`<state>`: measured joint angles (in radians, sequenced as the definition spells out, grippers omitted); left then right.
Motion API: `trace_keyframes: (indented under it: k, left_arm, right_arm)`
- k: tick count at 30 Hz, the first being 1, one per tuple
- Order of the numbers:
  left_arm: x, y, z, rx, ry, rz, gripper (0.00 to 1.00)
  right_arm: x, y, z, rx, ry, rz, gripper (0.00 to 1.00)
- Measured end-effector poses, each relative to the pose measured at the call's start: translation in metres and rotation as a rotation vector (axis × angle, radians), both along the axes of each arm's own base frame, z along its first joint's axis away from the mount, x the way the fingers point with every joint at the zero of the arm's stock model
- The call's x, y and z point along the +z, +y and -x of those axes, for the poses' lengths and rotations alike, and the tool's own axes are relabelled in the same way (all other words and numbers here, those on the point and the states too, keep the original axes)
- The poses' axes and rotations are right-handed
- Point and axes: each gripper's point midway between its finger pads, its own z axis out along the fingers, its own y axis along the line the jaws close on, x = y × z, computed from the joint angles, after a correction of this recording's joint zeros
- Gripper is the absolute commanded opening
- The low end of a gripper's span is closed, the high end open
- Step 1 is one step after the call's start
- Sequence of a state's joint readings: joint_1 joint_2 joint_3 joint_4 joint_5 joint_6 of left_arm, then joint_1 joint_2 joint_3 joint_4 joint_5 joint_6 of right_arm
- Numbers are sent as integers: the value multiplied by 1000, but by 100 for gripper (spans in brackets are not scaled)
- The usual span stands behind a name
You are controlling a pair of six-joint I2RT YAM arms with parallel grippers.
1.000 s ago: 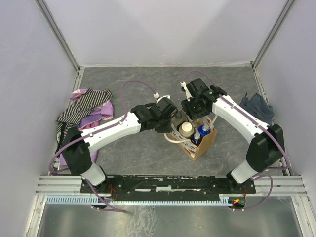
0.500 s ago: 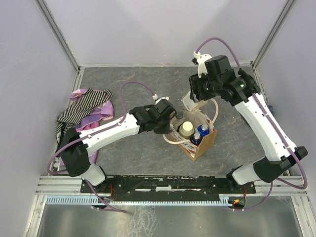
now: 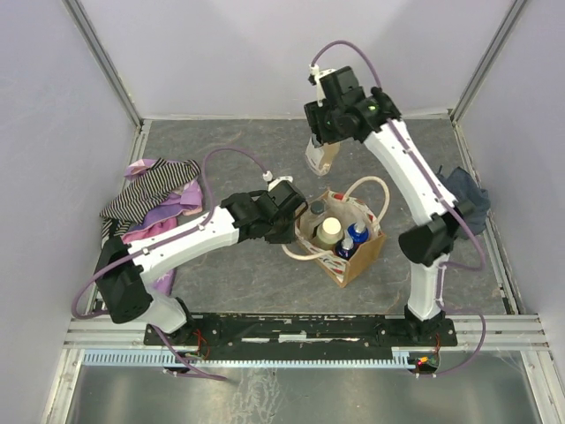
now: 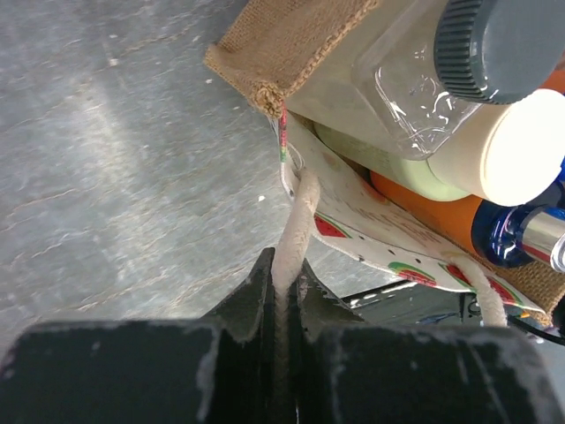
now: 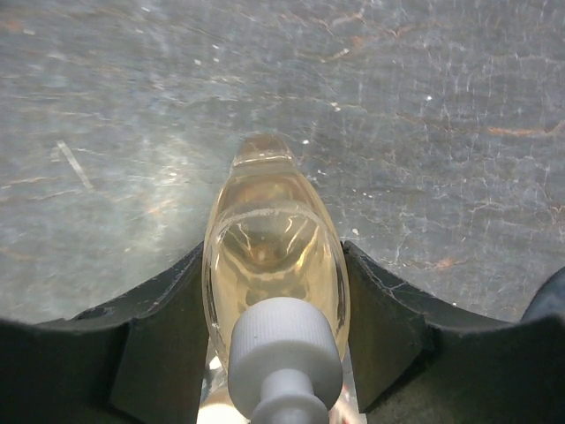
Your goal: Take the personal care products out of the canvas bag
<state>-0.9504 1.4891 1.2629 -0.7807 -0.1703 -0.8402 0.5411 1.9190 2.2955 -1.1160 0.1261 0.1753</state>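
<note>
The tan canvas bag [image 3: 362, 253] stands at mid-table with cream looped handles. Inside it show a clear square bottle with dark cap [image 3: 316, 210], a cream bottle [image 3: 329, 231] and an orange-and-blue bottle [image 3: 356, 233]; these also show in the left wrist view [image 4: 415, 84]. My left gripper [image 3: 296, 231] is shut on the bag's cream handle [image 4: 296, 216] at the bag's left side. My right gripper [image 3: 320, 150] is shut on the amber bottle with white cap [image 5: 274, 274], held above the far table, behind the bag [image 4: 291, 40]. The bottle also shows in the top view [image 3: 319, 160].
Striped and purple clothes [image 3: 154, 196] lie at the left. A blue-grey cloth [image 3: 464, 196] lies by the right wall. A metal rail [image 3: 265, 329] runs along the near edge. Pale lavender walls close in the back and sides.
My right gripper has lifted the amber bottle out of the bag and carried it back and to the left. The left gripper has kept its hold on the handle; the bag shifted slightly left.
</note>
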Motion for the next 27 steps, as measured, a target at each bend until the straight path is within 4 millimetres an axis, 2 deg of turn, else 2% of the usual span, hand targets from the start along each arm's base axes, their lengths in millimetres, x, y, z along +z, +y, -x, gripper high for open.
trace_keyframes:
  k: [3,6,10,11,13,17,20,23,27]
  left_arm:
    - [6,15,0,25,-12,-47,3]
    - [15,34,-5,68,-24,-75,3]
    - [22,69,-19,159,-17,-93,5]
    - [22,85,-30,212,-18,-98,7]
    - [21,105,-37,258,-18,-111,10]
    - [7,139,-50,334,1,-147,14]
    - [-1,146,-57,345,4,-166,17]
    - [-5,142,-61,336,5,-163,26]
    - [-12,138,-63,319,10,-161,32]
  right_arm:
    - [-39,-1,-19,-37,56,74,0]
    - [-64,-8,-24,-63,109,126,0]
    - [-66,-21,-28,-98,117,141,1]
    - [-65,-24,-29,-106,115,141,0]
    - [-68,-29,-31,-116,120,146,1]
    - [-91,-40,-27,-129,179,184,1]
    - [-115,-45,-16,-124,248,225,1]
    - [-133,-49,-5,-116,308,254,0]
    - [-156,-50,6,-102,373,266,1]
